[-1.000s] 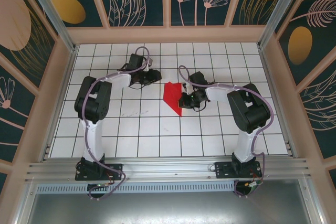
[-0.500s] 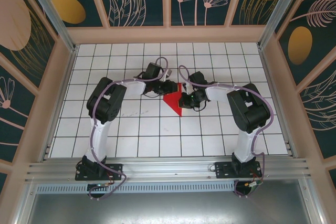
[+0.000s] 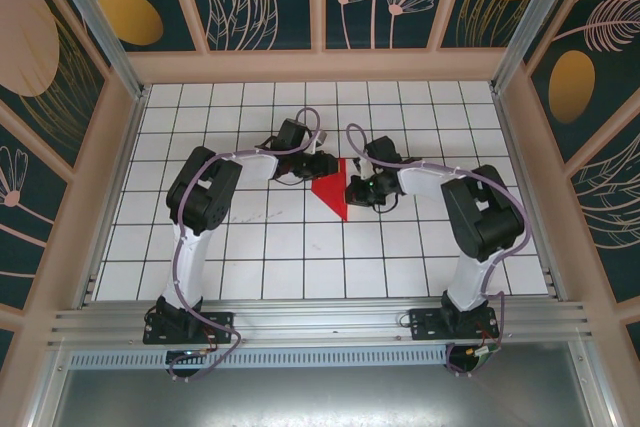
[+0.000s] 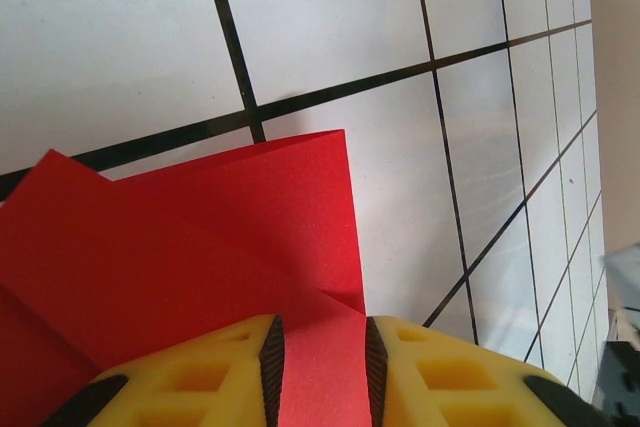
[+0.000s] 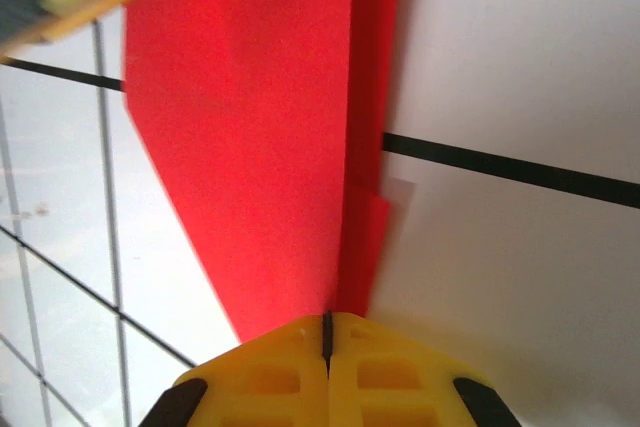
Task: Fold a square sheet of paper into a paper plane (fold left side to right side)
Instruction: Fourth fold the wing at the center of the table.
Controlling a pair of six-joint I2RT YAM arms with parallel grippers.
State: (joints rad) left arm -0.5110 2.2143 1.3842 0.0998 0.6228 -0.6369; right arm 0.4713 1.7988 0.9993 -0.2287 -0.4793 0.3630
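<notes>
Red paper (image 3: 331, 187), part-folded to point aimed at near edge, flat at centre of table (image 3: 300, 257), between both arms. Left gripper (image 4: 320, 329) over its far-left corner, jaws slightly apart, layered flap showing in gap; cannot tell if gripped. Right gripper (image 5: 326, 321) at right edge, jaws fully closed, tips against fold, thin layer apparently pinched. Judgement: paper very light, thin, floppy, likely slides on smooth table, creases and tears easily. Best pinch free corner of top flap while other gripper pins sheet
</notes>
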